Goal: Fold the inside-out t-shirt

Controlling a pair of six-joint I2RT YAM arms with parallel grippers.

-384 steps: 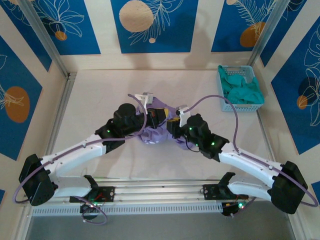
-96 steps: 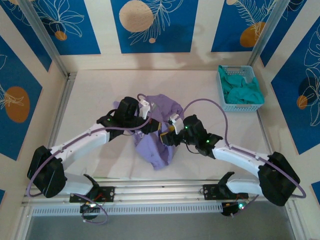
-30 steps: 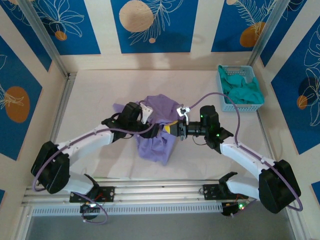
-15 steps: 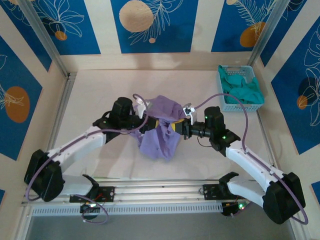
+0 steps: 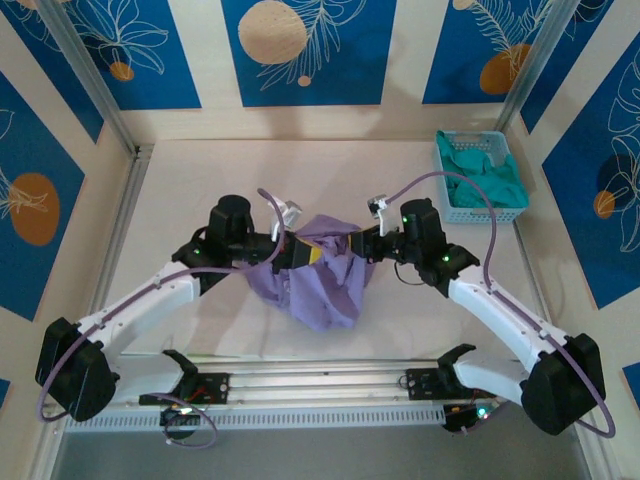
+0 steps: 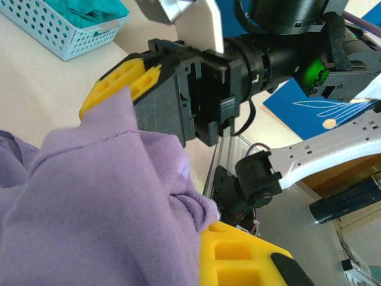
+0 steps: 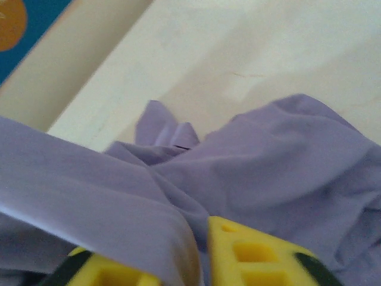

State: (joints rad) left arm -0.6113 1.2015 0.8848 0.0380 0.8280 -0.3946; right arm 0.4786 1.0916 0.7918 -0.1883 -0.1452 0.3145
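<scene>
Holding the inside-out t-shirt [image 5: 322, 285] strung between my two hands over the middle of the worktop [image 5: 200, 180].
My left hand [image 5: 298, 252] is clamped tight on its upper edge. My right hand [image 5: 360, 245] has cloth between its fingers, but I cannot tell if it grips. That edge runs left to right, the bulk sagging toward me; bare room lies beyond, the basket [image 5: 478, 180] well off right.

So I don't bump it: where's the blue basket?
Top view: the blue basket sits at the table's far right, beyond the right arm, apart from the lavender t-shirt.
</scene>
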